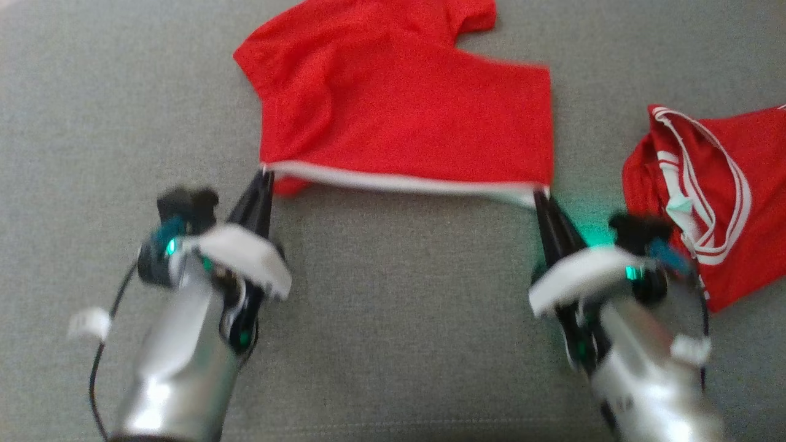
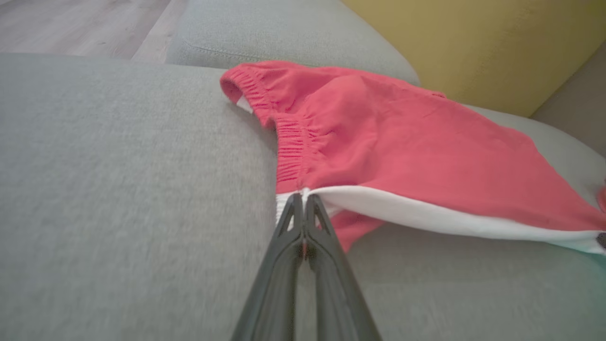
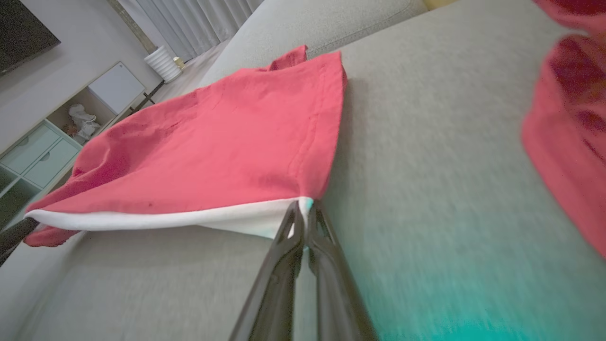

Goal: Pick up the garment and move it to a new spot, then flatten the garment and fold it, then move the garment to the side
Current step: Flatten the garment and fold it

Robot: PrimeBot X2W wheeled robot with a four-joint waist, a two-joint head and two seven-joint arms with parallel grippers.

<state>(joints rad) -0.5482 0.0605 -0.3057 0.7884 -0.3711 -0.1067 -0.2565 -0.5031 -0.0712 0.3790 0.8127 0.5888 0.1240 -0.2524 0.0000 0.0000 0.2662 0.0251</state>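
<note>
The garment (image 1: 405, 116) is a pair of red shorts with a white side stripe and an elastic waistband (image 2: 291, 142), spread on the grey sofa cushion. My left gripper (image 1: 265, 175) is shut on its near left corner (image 2: 303, 192), at the waistband end of the white stripe. At the near right corner, my right gripper (image 1: 540, 191) is shut on the garment (image 3: 305, 203). The white edge (image 3: 165, 219) is stretched taut between both grippers and lifted slightly off the cushion. The far part of the garment (image 2: 426, 137) rests on the sofa.
A second red piece of clothing with white stripes (image 1: 706, 196) lies crumpled at the right, close to my right arm. Grey sofa cushion (image 1: 399, 307) stretches in front of me and to the left. A yellow cushion is on the sofa, and a white shelf unit (image 3: 71, 128) stands beyond it.
</note>
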